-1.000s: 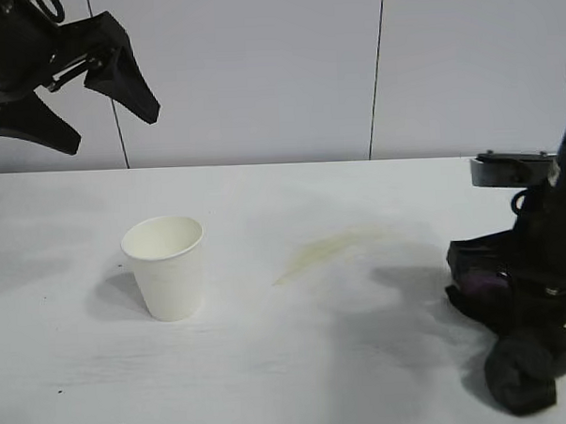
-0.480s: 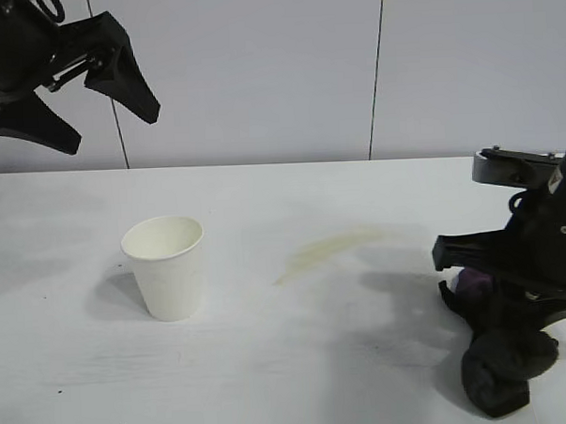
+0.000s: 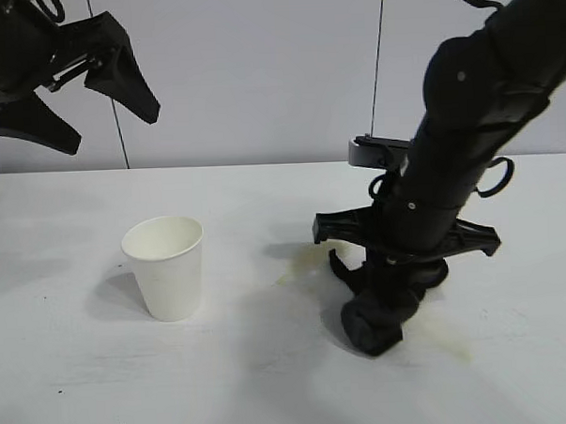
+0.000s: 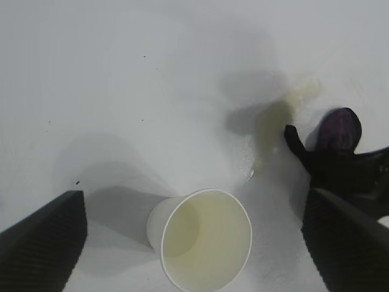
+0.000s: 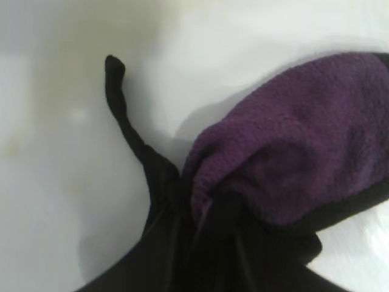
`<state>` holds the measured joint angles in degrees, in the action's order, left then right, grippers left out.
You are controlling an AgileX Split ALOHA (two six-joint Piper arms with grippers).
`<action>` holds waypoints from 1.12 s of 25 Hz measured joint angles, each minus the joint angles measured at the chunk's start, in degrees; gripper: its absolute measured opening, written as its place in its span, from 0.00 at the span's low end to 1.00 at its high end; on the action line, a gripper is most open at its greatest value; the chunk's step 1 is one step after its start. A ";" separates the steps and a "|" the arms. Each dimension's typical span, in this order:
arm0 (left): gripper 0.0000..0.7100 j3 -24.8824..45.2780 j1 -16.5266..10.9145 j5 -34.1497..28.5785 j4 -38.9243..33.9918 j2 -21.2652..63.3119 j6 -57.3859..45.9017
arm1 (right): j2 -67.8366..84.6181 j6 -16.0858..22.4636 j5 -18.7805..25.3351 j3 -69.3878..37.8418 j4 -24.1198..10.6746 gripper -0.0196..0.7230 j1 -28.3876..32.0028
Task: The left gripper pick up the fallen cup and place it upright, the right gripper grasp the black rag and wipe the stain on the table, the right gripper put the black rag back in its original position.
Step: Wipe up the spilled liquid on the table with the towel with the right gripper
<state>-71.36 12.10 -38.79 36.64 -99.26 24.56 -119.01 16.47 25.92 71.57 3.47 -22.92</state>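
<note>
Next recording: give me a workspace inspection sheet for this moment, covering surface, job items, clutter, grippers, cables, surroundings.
Surface: white table, a few tiny dark specks.
Cup: white cup stands upright, left of centre.
Stain: yellowish stain beside the rag, partly hidden by the right arm; a faint yellowish smear nearer the right front.
Rag: black rag with a purple patch, bunched, its lower end on the table.
Clutter: nothing seen.
Left gripper: open, empty, raised above the table's left side.
Right gripper: shut on the rag, pointing down near the stain.
Cables: black loops on the right arm.
Surroundings: pale panelled wall.
</note>
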 joint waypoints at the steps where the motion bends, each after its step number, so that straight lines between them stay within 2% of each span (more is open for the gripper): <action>1: 0.98 0.00 0.00 0.00 0.00 0.00 0.00 | -1.56 0.00 0.64 2.39 0.00 0.18 0.00; 7: 0.98 0.00 0.00 0.00 0.00 0.00 0.00 | -9.23 0.19 3.64 16.23 -0.33 0.18 0.00; 10: 0.98 0.00 0.00 0.00 -0.02 0.00 0.00 | -11.30 2.17 4.14 19.40 -2.30 0.18 0.00; 13: 0.98 0.00 0.00 0.00 -0.06 0.00 0.00 | -11.76 4.73 4.08 20.11 -4.04 0.18 0.37; 16: 0.98 0.00 0.00 0.05 -0.06 0.00 0.00 | -11.82 5.39 4.20 20.17 -5.22 0.18 2.07; 23: 0.98 0.00 0.00 0.05 -0.06 0.00 0.00 | -11.12 4.68 6.73 19.74 -7.71 0.18 8.26; 28: 0.98 0.00 0.00 0.05 -0.06 0.00 0.00 | -7.05 4.17 6.75 13.14 -9.55 0.18 8.99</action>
<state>-71.36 12.10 -38.74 36.57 -99.26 24.56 -126.06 20.64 32.66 84.72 -6.07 -13.93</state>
